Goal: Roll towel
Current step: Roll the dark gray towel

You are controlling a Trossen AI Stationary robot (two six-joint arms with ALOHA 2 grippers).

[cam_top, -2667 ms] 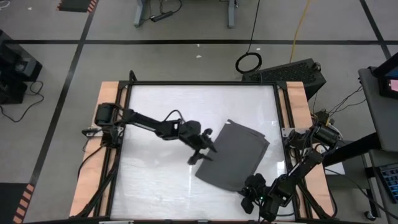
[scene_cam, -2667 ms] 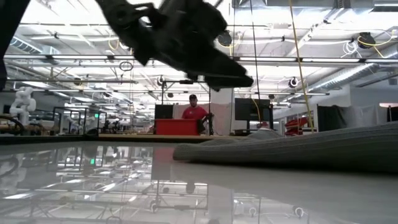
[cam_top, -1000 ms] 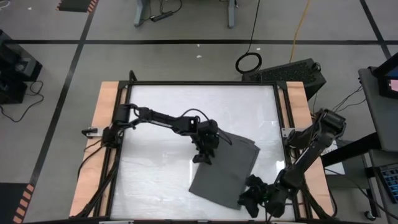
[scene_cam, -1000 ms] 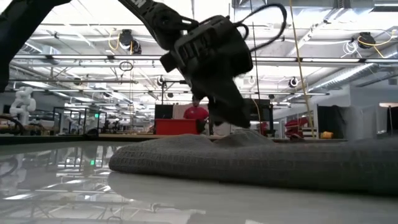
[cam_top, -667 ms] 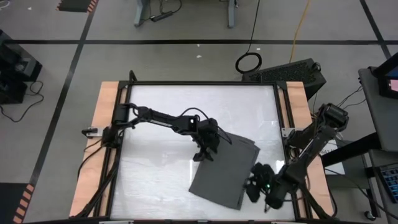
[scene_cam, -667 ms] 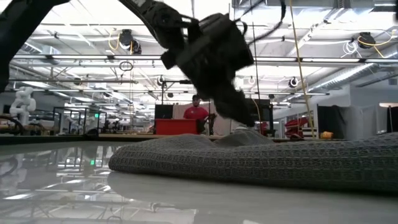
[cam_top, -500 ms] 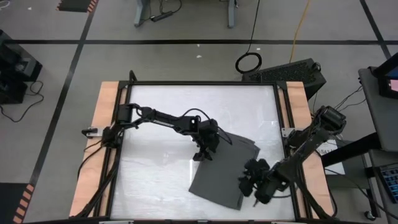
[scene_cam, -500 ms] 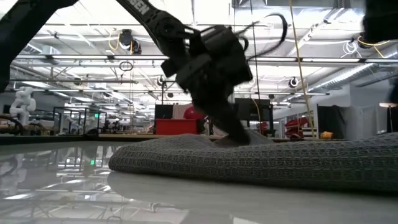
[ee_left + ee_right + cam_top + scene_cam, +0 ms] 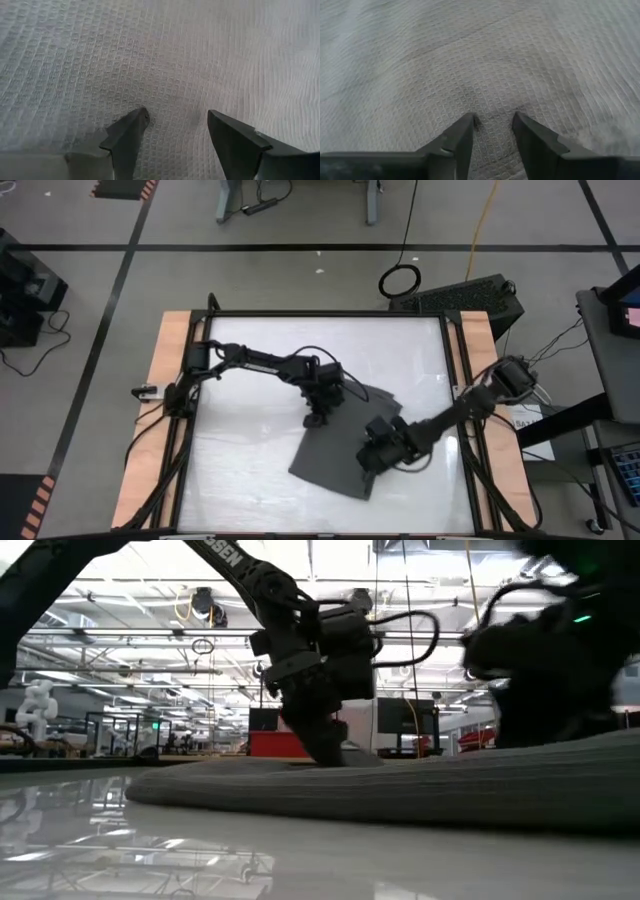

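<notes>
The dark grey towel (image 9: 325, 460) lies spread on the white table (image 9: 273, 346), right of the middle, with a narrow fold along its far right edge (image 9: 375, 398). Its waffle weave fills both wrist views (image 9: 160, 50) (image 9: 480, 50). My left gripper (image 9: 318, 420) (image 9: 177, 120) stands open on the towel's far left part, pointing steeply down. My right gripper (image 9: 370, 460) (image 9: 493, 120) stands open with a narrower gap on the towel's near right part. In the low view the towel (image 9: 400, 795) is a low flat band. My left gripper sets both spread fingertips (image 9: 142, 117) down on the towel's top face near its far left edge (image 9: 345, 762), slanting from above. No cloth is caught between them. The towel lies flat on the table under them. My right gripper rests both fingertips (image 9: 470, 121) on the towel's top face near its near right side, slanting down from the table's right. The cloth shows shallow creases around the tips (image 9: 495, 127). The towel stays on the table.
Wooden strips (image 9: 165, 380) run along the table's left and right sides. Bare white table lies left of the towel (image 9: 240, 450) and beyond it (image 9: 330, 345). The right arm (image 9: 450, 410) reaches in across the table's right edge.
My right gripper has swung from beside the table's near right edge toward the left and far side, coming down onto the towel. My left gripper has tipped steeper and sunk onto the cloth. The towel has slid a little toward the table's left, and it stands about as high as before.
</notes>
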